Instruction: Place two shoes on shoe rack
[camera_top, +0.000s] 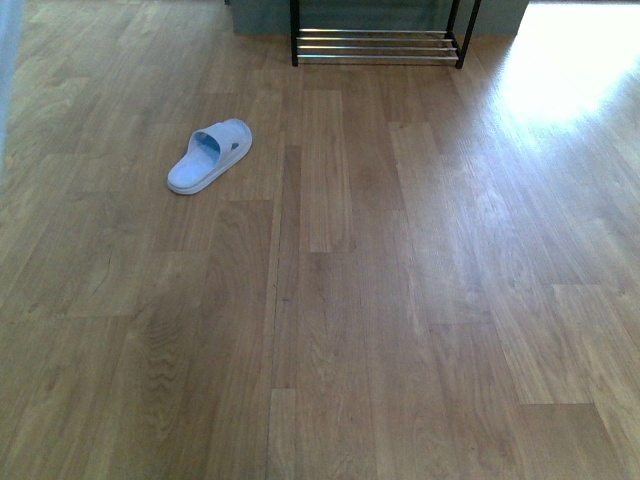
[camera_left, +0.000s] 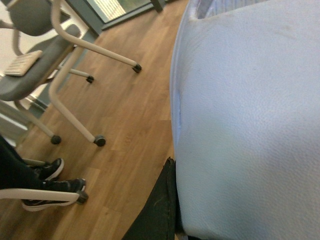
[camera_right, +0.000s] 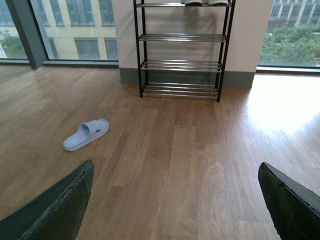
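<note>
A pale blue slide (camera_left: 250, 125) fills most of the left wrist view, and my left gripper is shut on it; only one black finger (camera_left: 157, 210) shows against its edge. A second pale blue slide (camera_top: 210, 155) (camera_right: 86, 134) lies flat on the wooden floor, left of centre. The black shoe rack (camera_right: 180, 50) stands against the far wall; the front view shows only its lowest chrome tier (camera_top: 375, 45). A pair of shoes (camera_right: 205, 2) sits on its top tier, cut off by the frame edge. My right gripper (camera_right: 175, 200) hangs open above bare floor, well short of the slide and the rack.
Beside the left arm stand grey office chairs with white legs on castors (camera_left: 75, 75), and a seated person's black sneakers (camera_left: 45, 185) rest on the floor. Tall windows (camera_right: 75, 30) flank the wall behind the rack. Sunlight glares on the floor at the right (camera_top: 570, 70).
</note>
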